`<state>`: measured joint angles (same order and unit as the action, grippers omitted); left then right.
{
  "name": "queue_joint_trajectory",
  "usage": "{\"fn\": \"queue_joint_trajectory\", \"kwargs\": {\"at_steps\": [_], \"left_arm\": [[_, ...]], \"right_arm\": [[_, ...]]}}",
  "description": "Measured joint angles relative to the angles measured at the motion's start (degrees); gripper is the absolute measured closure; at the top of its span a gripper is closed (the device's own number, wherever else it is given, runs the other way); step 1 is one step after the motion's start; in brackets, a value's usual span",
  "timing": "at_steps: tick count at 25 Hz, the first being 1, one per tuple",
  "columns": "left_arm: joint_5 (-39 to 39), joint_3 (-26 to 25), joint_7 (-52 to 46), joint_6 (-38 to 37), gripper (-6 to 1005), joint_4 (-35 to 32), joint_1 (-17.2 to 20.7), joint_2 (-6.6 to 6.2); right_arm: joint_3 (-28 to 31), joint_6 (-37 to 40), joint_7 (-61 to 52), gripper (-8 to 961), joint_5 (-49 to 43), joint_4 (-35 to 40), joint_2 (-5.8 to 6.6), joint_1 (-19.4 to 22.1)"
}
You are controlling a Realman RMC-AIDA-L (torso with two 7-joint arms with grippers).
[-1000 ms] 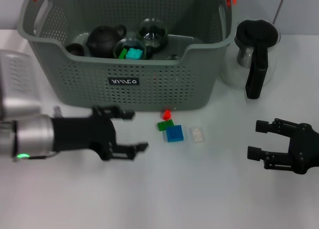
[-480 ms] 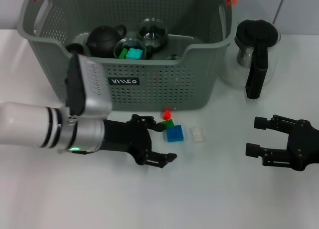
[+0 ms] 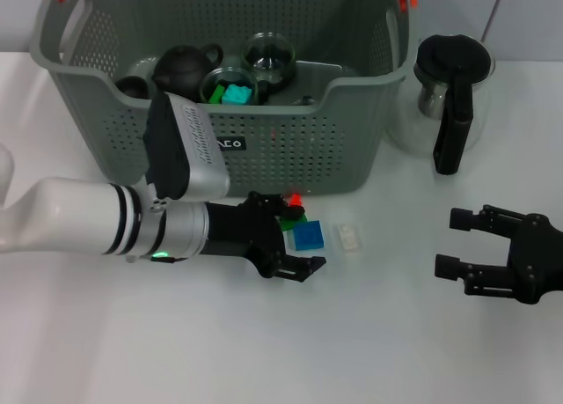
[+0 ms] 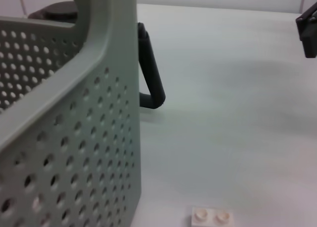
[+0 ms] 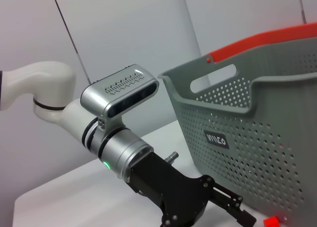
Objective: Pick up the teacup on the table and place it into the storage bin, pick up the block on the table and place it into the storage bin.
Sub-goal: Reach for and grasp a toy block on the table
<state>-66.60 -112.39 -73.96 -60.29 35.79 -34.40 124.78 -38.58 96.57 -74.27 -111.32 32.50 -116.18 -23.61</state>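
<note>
So the left pincer [image 3: 297, 238] is down low on the tabletop [image 3: 369, 334], right at the little cluster of blocks just in front of the storage bin [image 3: 264, 149]. Its jaws are spread apart, one finger on the far side by the red block [image 3: 295, 199] and green block [image 3: 291, 219], the other on the near side, with nothing gripped yet.

The key bit: the blue block [image 3: 309, 235] sits just to the right of the fingertips, basically in the mouth of the open jaws. The white block [image 3: 350, 238] is a touch further right, outside the jaws, lying with its long axis running near to far.

The left arm is clearly the closer one. The right pincer [image 3: 457, 244] hangs well off to the right with its fingers open, empty, nearer the glass pitcher [image 3: 449, 96] than the blocks.

My guess is the next move is a small push right, then closing on the blue block.

The bin already has a dark teapot [image 3: 185, 69] and some cups in it, so the teacup part looks done.
</note>
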Motion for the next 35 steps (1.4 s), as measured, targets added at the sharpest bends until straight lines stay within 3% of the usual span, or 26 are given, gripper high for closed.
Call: {"fn": "queue_joint_trajectory", "kwargs": {"at_steps": [8,19,35], "left_arm": [[-2.1,3.9,0.3,4.0,181,-2.3,-0.8,0.02],[-2.1,4.3,-0.2,-1.2,183,0.0,1.2,-0.47],[-4.8,5.5,-2.7,3.3,186,0.1,1.8,0.02]], "right_arm": [[0.0,-0.1,0.0,41,-0.1,-0.2,0.09,0.2],[0.0,-0.4,0.0,41,-0.1,-0.4,0.25,0.2],[0.0,-0.5,0.0,42,0.0,-0.4,0.28,0.2]]}}
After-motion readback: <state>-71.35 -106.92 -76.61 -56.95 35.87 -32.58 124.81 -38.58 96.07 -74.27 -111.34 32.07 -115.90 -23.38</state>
